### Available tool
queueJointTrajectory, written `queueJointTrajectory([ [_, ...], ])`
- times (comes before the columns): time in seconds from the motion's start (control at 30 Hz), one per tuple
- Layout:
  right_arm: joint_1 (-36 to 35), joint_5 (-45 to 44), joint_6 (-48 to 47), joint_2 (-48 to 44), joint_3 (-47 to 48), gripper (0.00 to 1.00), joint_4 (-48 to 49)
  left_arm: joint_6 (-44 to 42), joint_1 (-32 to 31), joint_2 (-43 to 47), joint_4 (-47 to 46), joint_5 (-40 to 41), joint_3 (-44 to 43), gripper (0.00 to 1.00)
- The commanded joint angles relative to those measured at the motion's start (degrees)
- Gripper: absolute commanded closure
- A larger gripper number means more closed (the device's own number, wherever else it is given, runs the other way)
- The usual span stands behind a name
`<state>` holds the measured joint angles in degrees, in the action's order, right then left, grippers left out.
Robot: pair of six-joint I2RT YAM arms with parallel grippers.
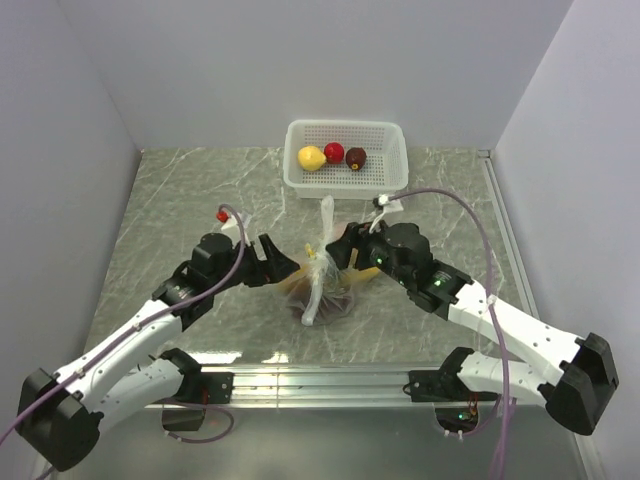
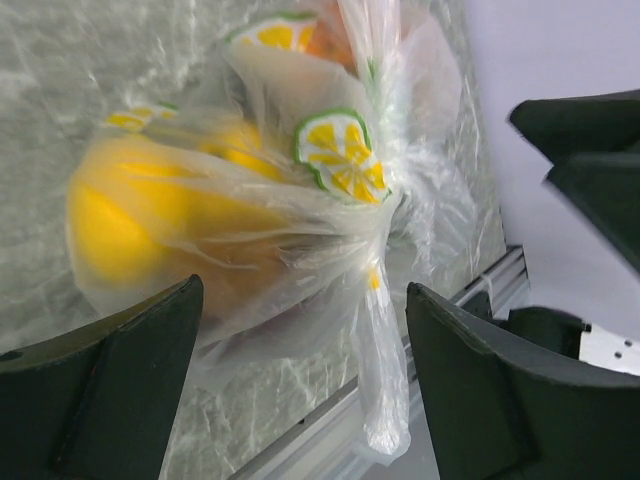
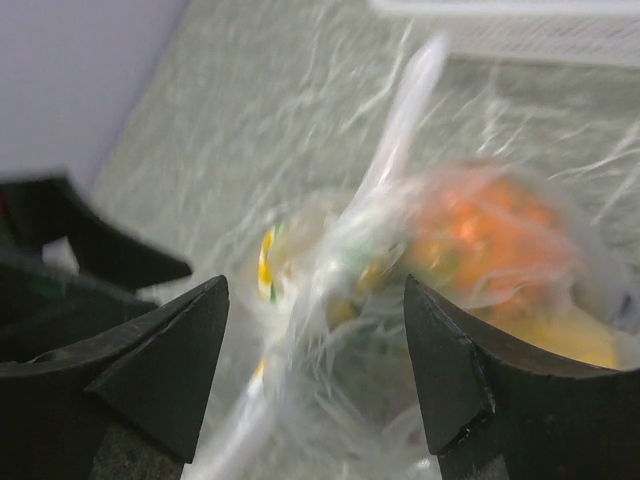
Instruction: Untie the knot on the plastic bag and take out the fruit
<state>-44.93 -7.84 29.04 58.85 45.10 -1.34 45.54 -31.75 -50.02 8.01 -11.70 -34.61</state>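
left gripper (image 1: 275,262) is wide open and holds nothing. right gripper (image 1: 345,247) is open too, with nothing in it. the plastic bag (image 1: 322,290) lies in the middle of the table (image 1: 180,200), right between them. the left one is by its left side and the right one is by its right side. the fruit (image 2: 120,220) is inside the bag: a big yellow one and an orange one (image 3: 480,240).

the knot (image 2: 378,225) is on top of the bag, where the plastic is bunched up. two thin strips come out of it. the far strip (image 1: 326,212) points away toward the white basket (image 1: 395,172). the near strip (image 2: 385,380) points back toward the arms. so the strips make one long line from far to near, and that line runs across the gap between the grippers.

i think the knot is not undone yet. both grippers look about as near to it, the right one maybe a bit nearer. each would have to reach along that line to pinch a strip, one far and one near.
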Motion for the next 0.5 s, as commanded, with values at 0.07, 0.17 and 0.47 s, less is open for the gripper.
queueJointTrajectory([
  [0.07, 1.59, 17.13, -6.71, 2.75, -2.12, 0.23, 4.85, -0.80, -4.80, -4.20, -4.58, 0.89, -2.30, 0.16],
  [0.17, 1.95, 18.29, -5.75, 4.78, -3.44, 0.24, 7.05, -0.89, -7.01, -6.66, -5.46, 2.56, -2.57, 0.22],
  [0.47, 1.95, 17.77, -6.54, 7.24, -4.23, 0.47, 7.14, -1.15, -11.32, -12.64, -9.85, 4.93, -2.74, 0.28],
])
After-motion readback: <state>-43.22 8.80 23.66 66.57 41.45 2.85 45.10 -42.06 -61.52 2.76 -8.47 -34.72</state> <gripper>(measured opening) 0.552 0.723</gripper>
